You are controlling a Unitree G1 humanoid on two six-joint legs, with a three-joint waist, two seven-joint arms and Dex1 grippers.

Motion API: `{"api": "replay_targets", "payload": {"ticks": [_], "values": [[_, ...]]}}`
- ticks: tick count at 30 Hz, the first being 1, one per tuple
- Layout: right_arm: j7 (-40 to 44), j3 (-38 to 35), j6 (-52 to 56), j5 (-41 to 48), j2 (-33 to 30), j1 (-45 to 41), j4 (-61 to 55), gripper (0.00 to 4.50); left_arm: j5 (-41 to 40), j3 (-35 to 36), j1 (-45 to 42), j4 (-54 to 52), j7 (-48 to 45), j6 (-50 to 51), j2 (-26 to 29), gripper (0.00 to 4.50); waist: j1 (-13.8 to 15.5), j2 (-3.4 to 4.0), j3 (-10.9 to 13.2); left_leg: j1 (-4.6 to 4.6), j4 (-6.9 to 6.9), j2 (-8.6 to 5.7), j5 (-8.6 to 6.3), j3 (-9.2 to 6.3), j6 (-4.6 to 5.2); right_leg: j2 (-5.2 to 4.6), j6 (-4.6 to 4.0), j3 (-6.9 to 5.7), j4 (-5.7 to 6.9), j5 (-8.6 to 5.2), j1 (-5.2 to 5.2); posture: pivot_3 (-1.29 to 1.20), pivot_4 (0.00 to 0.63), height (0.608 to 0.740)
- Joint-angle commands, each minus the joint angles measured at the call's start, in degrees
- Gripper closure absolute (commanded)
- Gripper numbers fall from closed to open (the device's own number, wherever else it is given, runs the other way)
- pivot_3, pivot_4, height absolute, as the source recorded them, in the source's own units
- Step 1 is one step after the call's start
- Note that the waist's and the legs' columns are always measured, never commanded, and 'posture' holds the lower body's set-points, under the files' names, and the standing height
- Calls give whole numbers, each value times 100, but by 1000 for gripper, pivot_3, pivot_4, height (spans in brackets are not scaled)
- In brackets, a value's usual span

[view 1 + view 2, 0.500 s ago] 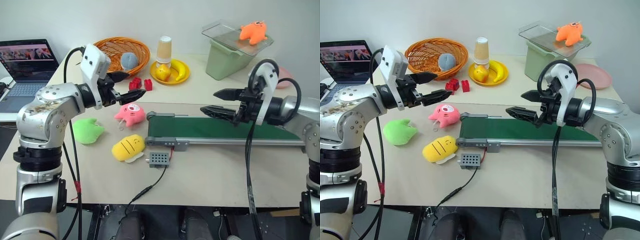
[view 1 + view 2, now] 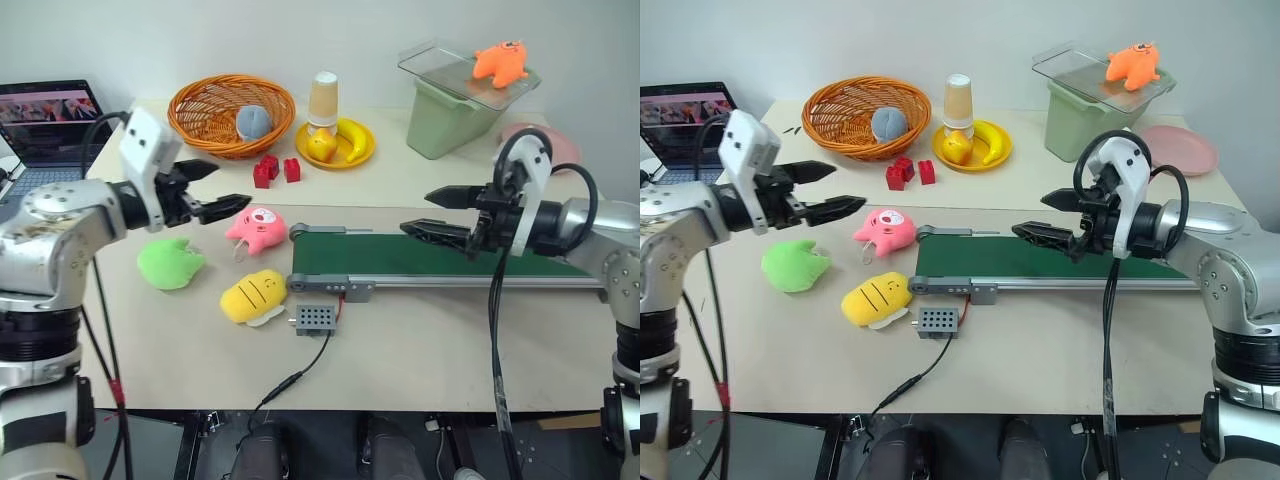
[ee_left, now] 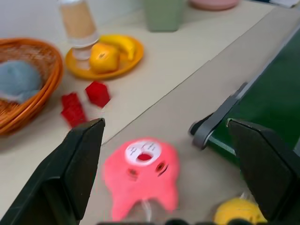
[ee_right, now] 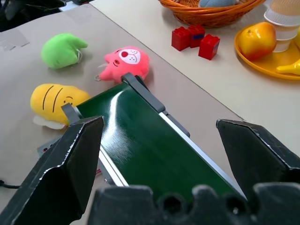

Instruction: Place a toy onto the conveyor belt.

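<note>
Beige table carries the conveyor belt; left gripper and right gripper hover released, empty.

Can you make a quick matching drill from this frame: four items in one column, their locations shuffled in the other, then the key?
Items:
1. orange plush toy
2. blue-grey plush toy
3. banana
4. pink plush toy

Places:
A. on the yellow plate, next to a paper cup
B. on the table, just off the near end of the conveyor belt
C. on the clear lid of the green bin
D. inside the orange wicker basket

Pairs: 1-C, 2-D, 3-A, 4-B
</note>
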Motion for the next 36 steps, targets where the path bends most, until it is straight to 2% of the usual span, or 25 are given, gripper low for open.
{"api": "replay_targets", "payload": {"ticks": [1, 11, 20, 31, 36], "values": [[173, 18, -247, -126, -76, -194, 109, 0, 18, 523, 151, 56, 25, -64, 333, 50, -3, 0, 0, 0, 0, 0, 0, 0, 0, 0, 0, 0, 0, 0, 0, 0, 150, 740], [412, 268, -462, -370, 68, -430, 522, 0, 46, 1359, 1329, 287, -298, -225, 957, 50, -28, 0, 0, -2, -6, 2, 0, 3, -1, 0, -2, -1, 1, -2, -7, 0, 150, 740], [461, 266, -410, -457, 57, -522, 550, 0, 338, 1198, 2178, 498, -235, -684, 775, 50, -35, 1, 0, -2, -9, 3, 0, 7, -4, 0, -3, 0, 1, -2, -9, 0, 150, 740], [331, 64, -262, -413, -173, -414, 378, 0, 360, 988, 1827, 1380, 98, -336, 353, 50, -34, 1, 0, -3, -9, 4, 0, 9, -4, 0, -4, -1, 2, -2, -10, 0, 150, 740], [227, -28, -198, -373, -242, -336, 267, 0, 519, 650, 1578, 1687, 144, -459, 190, 50, -33, 1, 0, -2, -10, 4, 0, 9, -4, 0, -4, -1, 2, -2, -10, 0, 150, 740]]}}
